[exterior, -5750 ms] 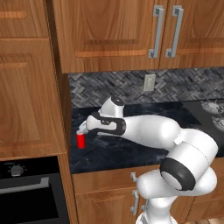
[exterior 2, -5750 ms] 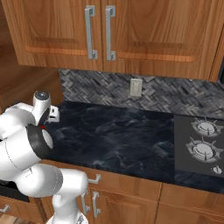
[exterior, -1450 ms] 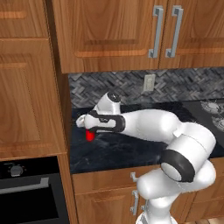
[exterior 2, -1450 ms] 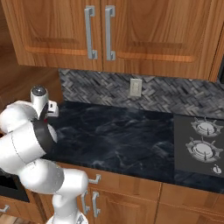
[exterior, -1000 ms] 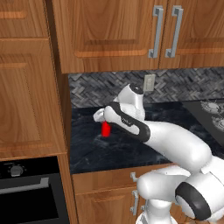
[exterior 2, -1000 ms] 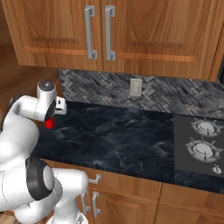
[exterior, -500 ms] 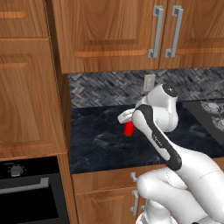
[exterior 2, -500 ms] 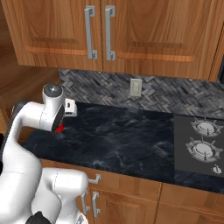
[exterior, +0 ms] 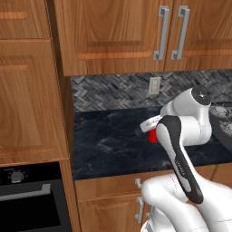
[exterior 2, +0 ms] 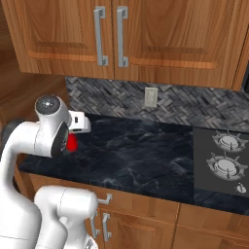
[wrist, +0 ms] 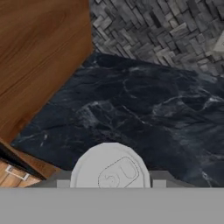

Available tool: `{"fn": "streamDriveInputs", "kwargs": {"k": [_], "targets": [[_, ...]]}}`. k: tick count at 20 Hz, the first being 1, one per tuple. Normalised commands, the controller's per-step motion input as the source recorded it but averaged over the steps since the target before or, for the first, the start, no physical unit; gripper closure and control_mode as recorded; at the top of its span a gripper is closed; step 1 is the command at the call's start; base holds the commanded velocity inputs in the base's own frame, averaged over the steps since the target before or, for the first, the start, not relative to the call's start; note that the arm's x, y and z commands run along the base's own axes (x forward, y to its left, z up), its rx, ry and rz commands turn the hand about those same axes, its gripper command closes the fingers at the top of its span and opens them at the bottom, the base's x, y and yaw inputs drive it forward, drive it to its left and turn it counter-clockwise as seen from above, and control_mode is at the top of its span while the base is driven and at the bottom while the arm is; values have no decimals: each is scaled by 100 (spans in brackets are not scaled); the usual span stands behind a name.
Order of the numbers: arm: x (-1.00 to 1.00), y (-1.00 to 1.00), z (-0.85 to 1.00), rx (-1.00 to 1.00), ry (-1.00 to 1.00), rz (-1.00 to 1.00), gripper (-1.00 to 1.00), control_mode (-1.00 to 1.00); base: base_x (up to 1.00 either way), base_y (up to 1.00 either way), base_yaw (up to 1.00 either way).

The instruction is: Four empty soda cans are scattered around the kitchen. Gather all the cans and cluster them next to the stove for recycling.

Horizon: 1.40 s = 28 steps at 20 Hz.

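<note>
I am holding a red soda can in my gripper, jaws spread wide around its sides, and it is hanging above the dark marbled counter rather than resting on it. In the left base view the can is showing as a small red patch just right of the middle of the frame, tucked under my white hand and partly hidden by my forearm. In the right base view the same can is peeking out at the left of the frame, below my gripper and beside my big white elbow joint. In the hand view I am looking straight down on the can's silvery-grey top with its pull tab, sitting at the bottom centre of the frame, with the counter spreading out above it, the herringbone backsplash along the top right and a wooden cabinet side filling the upper left. The stove is lying at the right edge of the right base view, black with silver ringed burners, well apart from the can; its edge is also showing at the far right of the left base view.
</note>
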Motion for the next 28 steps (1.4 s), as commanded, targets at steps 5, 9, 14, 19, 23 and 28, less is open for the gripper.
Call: {"fn": "streamDriveInputs", "kwargs": {"k": [5, 9, 14, 19, 23, 28], "targets": [[-16, -11, 2, -2, -1, -1, 100, 100, -71, -52, -6], [0, 0, 0, 0, 0, 0, 100, 100, -83, -67, -9], [0, 0, 0, 0, 0, 0, 100, 100, -34, -84, -12], [0, 0, 0, 0, 0, 0, 100, 100, -2, -100, -11], [0, 0, 0, 0, 0, 0, 100, 100, 0, -100, -11], [0, 0, 0, 0, 0, 0, 100, 100, -2, -100, -10]]}}
